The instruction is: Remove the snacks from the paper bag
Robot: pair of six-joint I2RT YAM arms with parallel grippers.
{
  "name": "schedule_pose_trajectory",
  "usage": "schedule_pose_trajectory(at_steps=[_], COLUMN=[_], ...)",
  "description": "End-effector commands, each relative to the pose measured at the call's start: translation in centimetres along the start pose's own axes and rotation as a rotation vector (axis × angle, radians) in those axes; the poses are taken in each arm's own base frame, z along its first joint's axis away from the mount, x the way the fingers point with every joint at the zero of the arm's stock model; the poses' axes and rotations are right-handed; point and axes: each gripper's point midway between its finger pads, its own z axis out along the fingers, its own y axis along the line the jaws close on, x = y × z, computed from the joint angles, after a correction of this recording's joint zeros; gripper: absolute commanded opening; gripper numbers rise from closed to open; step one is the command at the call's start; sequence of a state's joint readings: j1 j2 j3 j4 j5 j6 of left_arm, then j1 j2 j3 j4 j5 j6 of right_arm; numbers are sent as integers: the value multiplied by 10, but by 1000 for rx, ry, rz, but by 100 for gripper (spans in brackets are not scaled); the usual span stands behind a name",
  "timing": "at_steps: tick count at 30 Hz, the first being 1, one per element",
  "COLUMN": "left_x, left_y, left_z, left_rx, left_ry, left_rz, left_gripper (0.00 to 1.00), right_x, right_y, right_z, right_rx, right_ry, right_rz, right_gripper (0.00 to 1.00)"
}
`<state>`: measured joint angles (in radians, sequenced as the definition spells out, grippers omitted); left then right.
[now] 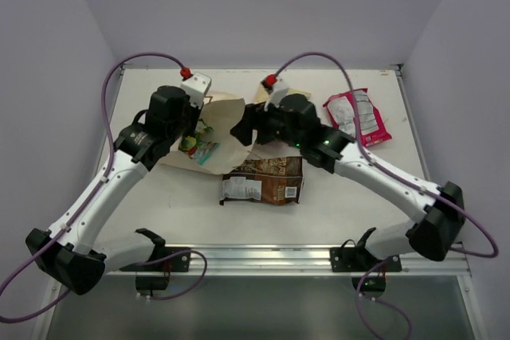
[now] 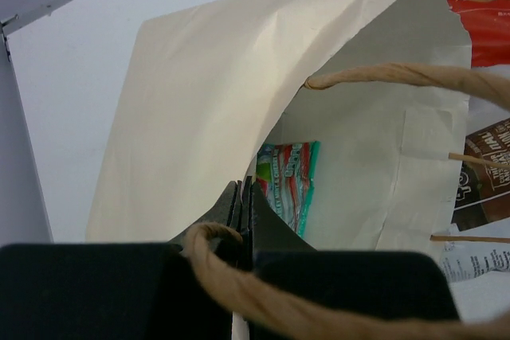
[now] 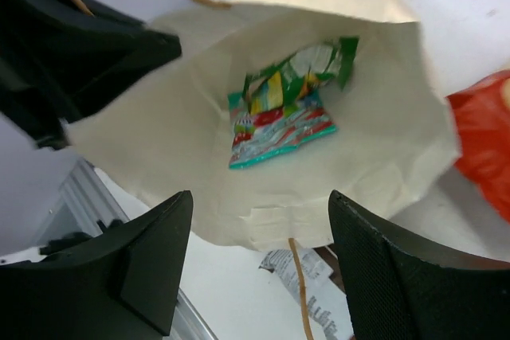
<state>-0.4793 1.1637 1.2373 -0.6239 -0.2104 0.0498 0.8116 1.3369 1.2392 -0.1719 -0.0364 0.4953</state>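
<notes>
The tan paper bag point(image 1: 227, 121) lies on its side, its mouth toward the arms. My left gripper point(image 1: 194, 121) is shut on the bag's rim point(image 2: 239, 326), and a cord handle point(image 2: 263, 296) drapes over its fingers. Just outside the mouth, my right gripper point(image 3: 259, 220) stands open with nothing between its fingers. Deep inside the bag lie a teal candy pack point(image 3: 279, 129) and a small green packet point(image 3: 307, 65). Outside it, a long dark brown packet point(image 1: 263, 181) lies in front, a pink-and-white packet point(image 1: 358, 117) lies to the right, and an orange packet point(image 3: 482, 133) lies beside the bag.
White walls close the table at the back and on both sides. A metal rail point(image 1: 255, 259) runs along the near edge between the arm bases. Purple cables point(image 1: 135, 61) arch over both arms.
</notes>
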Motion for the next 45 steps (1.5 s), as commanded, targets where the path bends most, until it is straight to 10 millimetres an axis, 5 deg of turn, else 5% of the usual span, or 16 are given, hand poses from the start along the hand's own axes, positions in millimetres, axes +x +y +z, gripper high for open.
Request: schedule_pose_trajectory(at_steps=[1, 6, 17, 23, 29, 35, 43, 45], left_x=[21, 27, -1, -19, -32, -27, -27, -29], left_y=[10, 10, 3, 10, -2, -18, -31, -35], left_z=[-10, -9, -9, -14, -18, -16, -20, -21], left_rx=[-44, -51, -10, -40, 30, 112, 183, 204], left_ry=[52, 67, 16, -29, -72, -63, -73, -77], left_rz=[32, 23, -28, -47, -85, -105, -127, -138], left_gripper=[0, 0, 0, 0, 0, 0, 0, 0], right_x=[31, 82, 115, 114, 110, 103, 112, 128], right_y=[37, 28, 30, 25, 22, 16, 4, -3], right_z=[36, 89, 141, 128, 140, 168, 216, 228], right_rx=[-113, -93, -105, -115, -76, -28, 45, 73], right_ry=[63, 111, 94, 34, 46, 0, 11, 39], right_rz=[-51, -75, 206, 280, 364, 382, 390, 403], right_gripper=[71, 71, 73, 73, 73, 75, 79, 79])
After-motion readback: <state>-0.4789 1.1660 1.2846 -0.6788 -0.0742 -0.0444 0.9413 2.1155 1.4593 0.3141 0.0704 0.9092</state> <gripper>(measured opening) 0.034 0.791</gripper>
